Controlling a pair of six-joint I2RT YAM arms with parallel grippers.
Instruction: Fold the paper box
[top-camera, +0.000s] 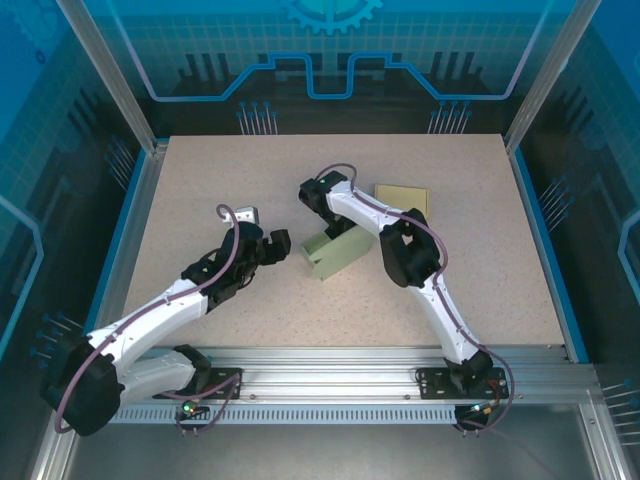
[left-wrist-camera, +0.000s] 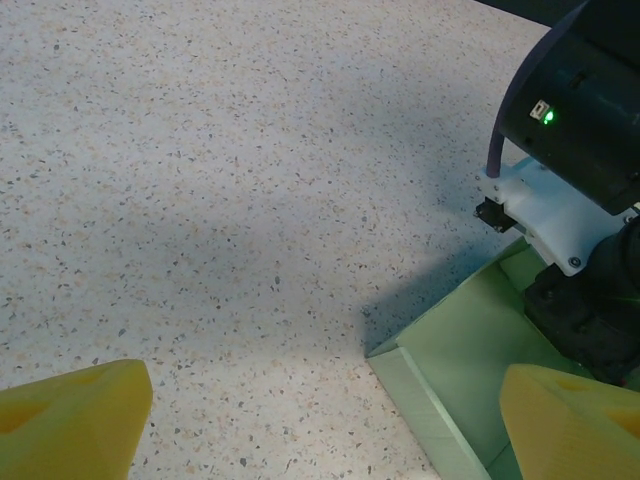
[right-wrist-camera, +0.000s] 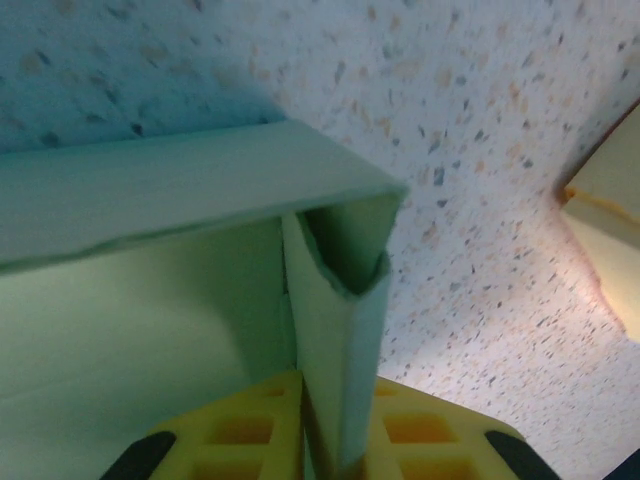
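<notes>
The green paper box lies partly folded in the middle of the table, with one side wall standing. My right gripper reaches down onto it from behind. In the right wrist view its yellow fingers press on both sides of a doubled-over green wall, so my right gripper is closing on the box. My left gripper hovers just left of the box, open and empty. In the left wrist view, my left gripper has its yellow fingertips spread wide, one over the box's near corner.
A flat beige card lies behind the box to the right, and its edge appears in the right wrist view. The right arm's black and white wrist hangs close above the box. Speckled tabletop surrounds everything.
</notes>
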